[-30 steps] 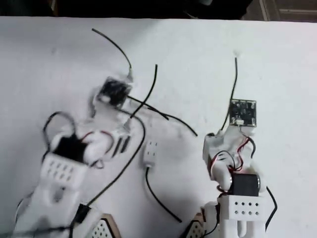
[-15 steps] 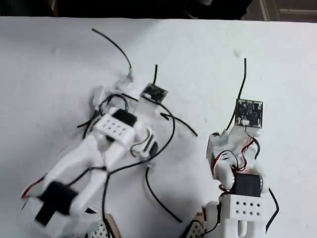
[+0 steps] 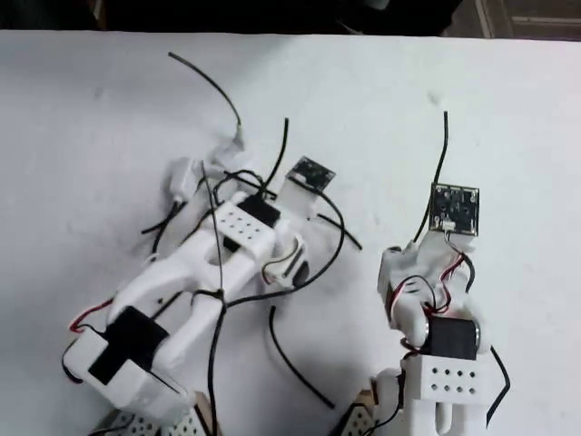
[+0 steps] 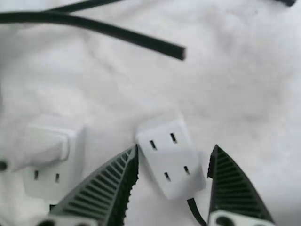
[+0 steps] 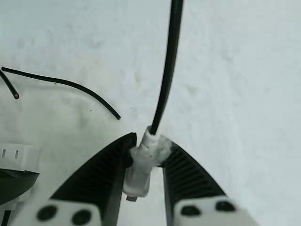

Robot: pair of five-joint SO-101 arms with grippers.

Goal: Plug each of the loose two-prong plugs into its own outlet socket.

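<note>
In the left wrist view a white outlet socket (image 4: 171, 162) with two pairs of slots lies on the table, between the spread fingers of my open left gripper (image 4: 175, 150). Beside it a second white socket (image 4: 51, 160) has a plug seated in it. From above, the left arm lies diagonally across the table, its gripper (image 3: 294, 263) near the centre. My right gripper (image 5: 150, 143) is shut on a white two-prong plug (image 5: 141, 165) whose black cord (image 5: 164, 70) runs away from it. In the high view that gripper (image 3: 419, 243) is at the right, its cord (image 3: 438, 168) running toward the far edge.
Another white plug (image 3: 238, 139) with a black cord (image 3: 204, 80) lies at the back left, with a white block (image 3: 182, 177) near it. A loose black cable (image 3: 290, 359) curves across the front middle. The white table (image 3: 508, 109) is bare on the far right.
The left arm has swung from the table's left side toward the centre and now covers the socket that lay there. The right arm, holding its plug, has barely shifted.
</note>
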